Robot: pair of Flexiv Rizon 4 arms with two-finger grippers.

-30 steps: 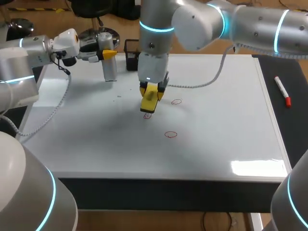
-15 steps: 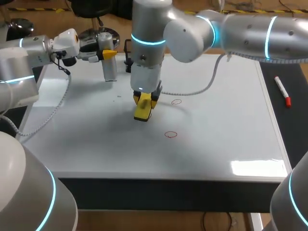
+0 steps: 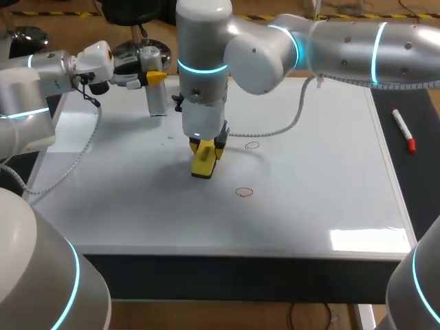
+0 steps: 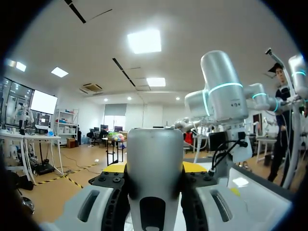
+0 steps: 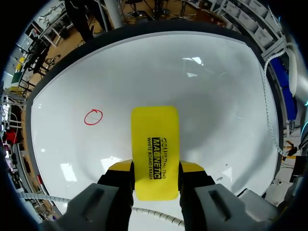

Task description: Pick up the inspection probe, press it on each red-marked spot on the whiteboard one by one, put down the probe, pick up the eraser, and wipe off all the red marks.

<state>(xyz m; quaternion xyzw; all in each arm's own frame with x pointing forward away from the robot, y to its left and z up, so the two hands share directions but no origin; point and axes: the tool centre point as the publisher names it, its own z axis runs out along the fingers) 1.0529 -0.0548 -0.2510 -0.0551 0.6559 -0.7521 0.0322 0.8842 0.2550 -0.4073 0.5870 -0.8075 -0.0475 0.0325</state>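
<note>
Bearing from eraser [image 3: 203, 161] to far ring [image 3: 252, 145] and near ring [image 3: 244, 192]: toward the robot's right in both cases. Gripped from two sides by the right gripper [image 3: 206, 146], yellow block lying flat across the fingers, long axis square to them, face down and low over the whiteboard [image 3: 309, 172]; contact with the surface not certain from the head view. Far ring a little farther out on the board than the eraser, near ring closer to the robot's edge, both red, both apart from the block, neither under it. In the right wrist view only one red ring [image 5: 93, 117], off to one side of the eraser [image 5: 155, 151], about level with its leading end and clear of it; no telling which of the two. Probably a sideways sweep next, broad face flat, rather than a push along the long axis. Right arm by far the nearer. Left gripper [image 3: 152, 77] well away at the board's far left corner, closed on the upright probe [image 3: 157, 100], which fills the gap between its fingers in the left wrist view.
</note>
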